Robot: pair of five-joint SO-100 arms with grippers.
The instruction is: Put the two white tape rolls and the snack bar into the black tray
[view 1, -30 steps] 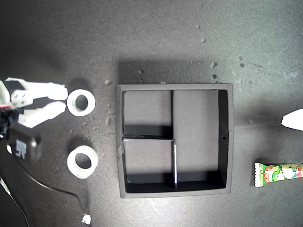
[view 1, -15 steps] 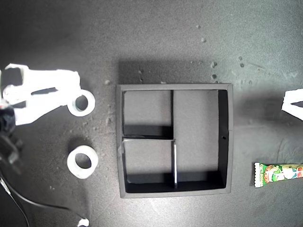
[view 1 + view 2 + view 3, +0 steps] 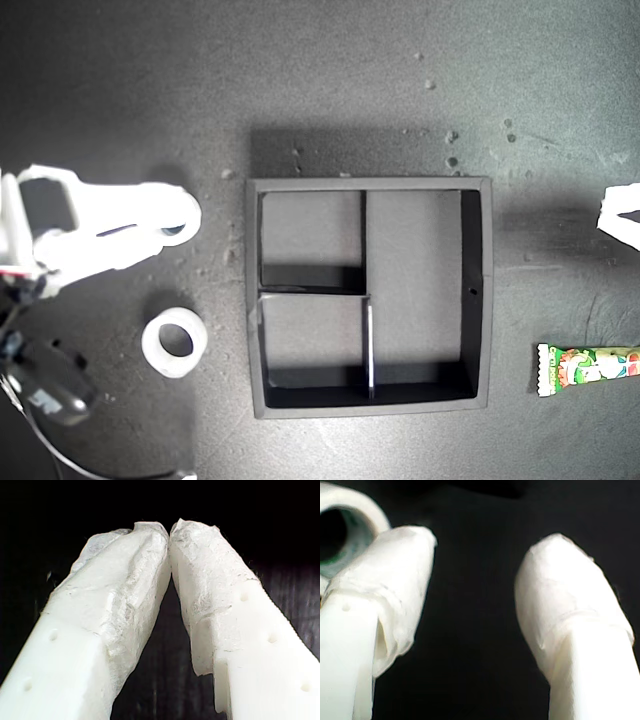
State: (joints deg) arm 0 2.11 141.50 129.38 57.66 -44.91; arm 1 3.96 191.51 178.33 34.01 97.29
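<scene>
Second end effector [image 3: 170, 218] spread over upper tape roll [image 3: 185, 213], black tray [image 3: 478, 290] bare

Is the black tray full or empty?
Empty. All three compartments of the black tray show only bare floor; one tape roll and the snack bar lie outside it on the table.

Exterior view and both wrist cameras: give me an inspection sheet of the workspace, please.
Surface: dark mat, dusty.
Job's things: black tray, all compartments empty; one tape roll lying free on the mat; other tape roll beside a finger of my second gripper; snack bar at the exterior view's right edge.
Clutter: pale crumbs above the tray.
Grippers: my first gripper shut, empty; my second gripper open.
Cables: thin dark cable, exterior view's lower left.
Surroundings: nothing seen.
</scene>
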